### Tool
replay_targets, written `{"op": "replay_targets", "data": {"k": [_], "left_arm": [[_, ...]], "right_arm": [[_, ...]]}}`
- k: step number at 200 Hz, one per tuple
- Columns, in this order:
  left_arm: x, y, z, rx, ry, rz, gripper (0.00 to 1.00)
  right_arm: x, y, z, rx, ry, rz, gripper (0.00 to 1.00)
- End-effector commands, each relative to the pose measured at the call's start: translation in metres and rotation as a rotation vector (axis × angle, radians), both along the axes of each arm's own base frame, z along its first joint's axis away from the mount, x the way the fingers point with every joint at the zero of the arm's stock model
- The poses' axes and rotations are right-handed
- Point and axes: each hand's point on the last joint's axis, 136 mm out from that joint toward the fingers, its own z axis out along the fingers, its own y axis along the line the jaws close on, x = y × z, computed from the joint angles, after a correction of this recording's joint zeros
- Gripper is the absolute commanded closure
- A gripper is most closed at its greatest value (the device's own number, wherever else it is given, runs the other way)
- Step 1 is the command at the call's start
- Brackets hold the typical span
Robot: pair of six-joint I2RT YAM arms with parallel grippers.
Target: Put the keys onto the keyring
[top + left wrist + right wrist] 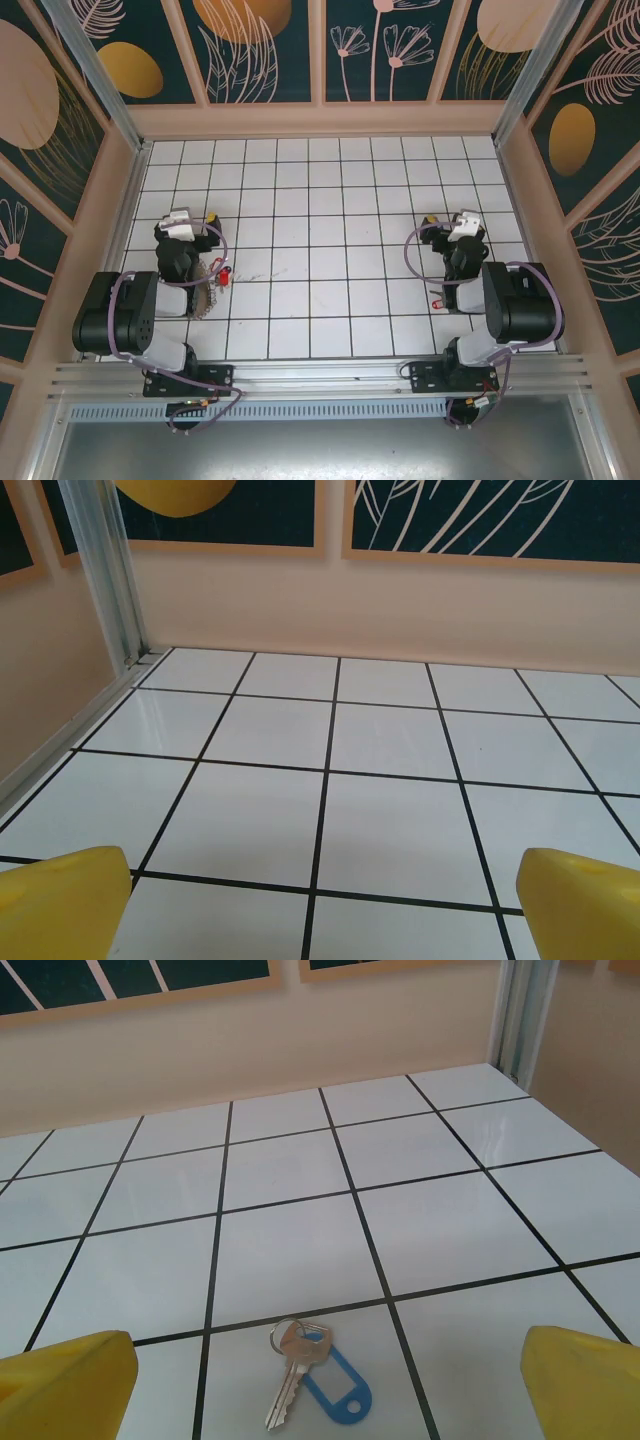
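While the blue-tagged key (pixel 291 1364) is lying just ahead of the right gripper (pixel 325 1380), its 2 fingers (pixel 62 1385) spread, I am advising a low, straight approach; the left gripper (pixel 320 905), spread too, is hanging near the keyring (pixel 204 294).

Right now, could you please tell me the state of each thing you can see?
left gripper: open, holding nothing
right gripper: open, holding nothing
blue-tagged key: lying flat on the tiles, loose
red-tagged key: on the tiles by the ring; whether threaded, unclear
ring: lying flat, partly hidden under the left arm
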Motion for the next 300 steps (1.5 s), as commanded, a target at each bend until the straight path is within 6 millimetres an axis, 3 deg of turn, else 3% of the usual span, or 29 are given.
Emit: {"op": "replay_targets", "data": {"k": [1, 127, 156, 193, 207, 211, 224, 239, 248, 260, 275, 300], "left_arm": [[0.004, 0.0, 0.007, -0.008, -0.023, -0.005, 0.01], [0.003, -0.002, 0.008, -0.005, -0.028, -0.02, 0.01], [0.001, -0.01, 0.015, 0.01, -0.032, -0.069, 0.01], [-0.01, 0.003, 0.03, -0.028, -0.056, 0.013, 0.01], [-0.009, 0.017, 0.031, -0.084, -0.014, 0.1, 0.01], [-0.009, 0.024, 0.031, -0.11, 0.0, 0.149, 0.01], [-0.012, 0.048, 0.028, -0.201, 0.052, 0.317, 0.01], [-0.012, 0.053, 0.026, -0.241, 0.123, 0.37, 0.01], [-0.011, 0.048, 0.027, -0.265, 0.144, 0.345, 0.01], [-0.013, 0.05, 0.025, -0.33, 0.161, 0.381, 0.01], [-0.024, 0.059, 0.008, -0.483, 0.209, 0.508, 0.01], [-0.026, 0.037, -0.014, -0.65, 0.318, 0.459, 0.01]], "right_arm": [[0.007, 0.0, 0.013, 0.015, -0.047, 0.007, 0.01], [0.007, -0.002, 0.014, 0.017, -0.046, 0.014, 0.01], [0.01, 0.011, 0.014, 0.006, -0.033, 0.086, 0.01], [0.008, 0.013, 0.029, -0.001, -0.038, 0.078, 0.01], [0.016, 0.008, 0.037, 0.046, 0.031, 0.039, 0.01], [0.016, 0.003, 0.03, 0.063, 0.09, 0.002, 0.01], [0.021, -0.007, 0.036, 0.114, 0.183, -0.068, 0.01], [0.02, -0.01, 0.036, 0.23, 0.27, -0.124, 0.01], [0.02, -0.005, 0.034, 0.301, 0.302, -0.098, 0.01], [0.02, 0.02, 0.036, 0.386, 0.322, 0.047, 0.01], [0.017, 0.049, 0.044, 0.465, 0.319, 0.198, 0.01], [0.015, 0.069, 0.054, 0.516, 0.316, 0.26, 0.01]]}}
